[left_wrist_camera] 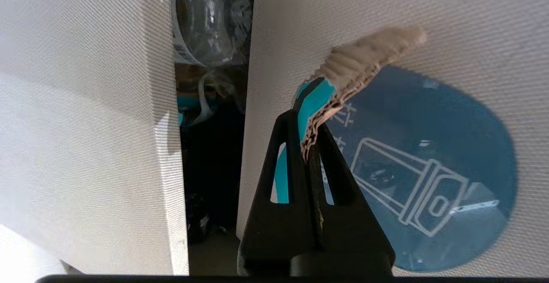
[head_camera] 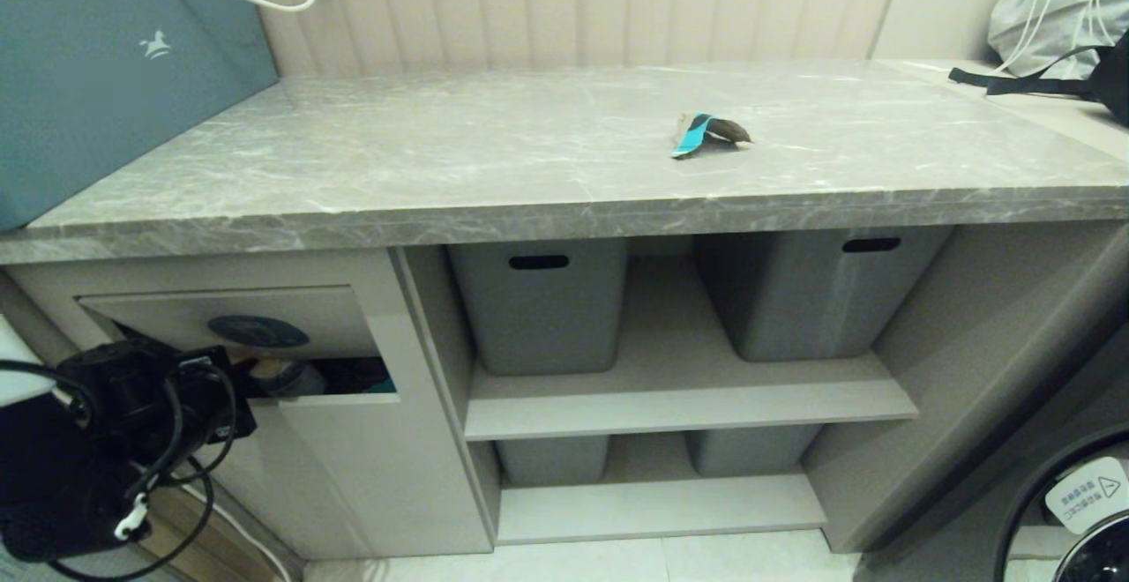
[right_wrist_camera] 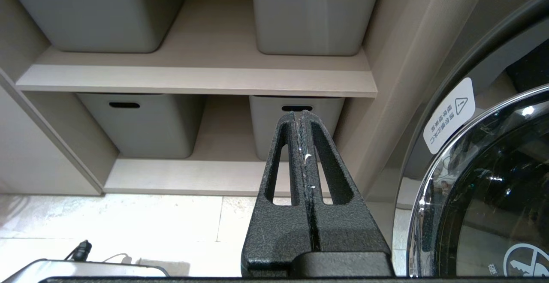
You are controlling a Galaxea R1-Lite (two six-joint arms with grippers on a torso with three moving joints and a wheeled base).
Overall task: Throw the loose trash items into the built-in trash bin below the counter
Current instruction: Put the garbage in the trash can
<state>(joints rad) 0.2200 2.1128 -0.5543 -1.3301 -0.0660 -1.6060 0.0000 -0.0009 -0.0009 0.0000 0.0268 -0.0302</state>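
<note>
My left hand (left_wrist_camera: 309,135) is clamped on a scrap (left_wrist_camera: 343,77) right against the flap (left_wrist_camera: 429,38); releasing here could drop it outside the bin.

Beige ribbed wall panelling (head_camera: 617,0), open shelves (head_camera: 688,406) with grey tubs (head_camera: 538,309), pale tiled floor (head_camera: 670,564).

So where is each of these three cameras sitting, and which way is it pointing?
Head view: high on the robot, looking down at the counter, one paper scrap on it; left arm at lower left by the trash bin flap.
Left wrist view: behind the left gripper, shut on another scrap, facing the flap's blue icon.
Right wrist view: behind the shut right gripper, facing the grey tubs.
Shared: head and right wrist views both show the tubs.
</note>
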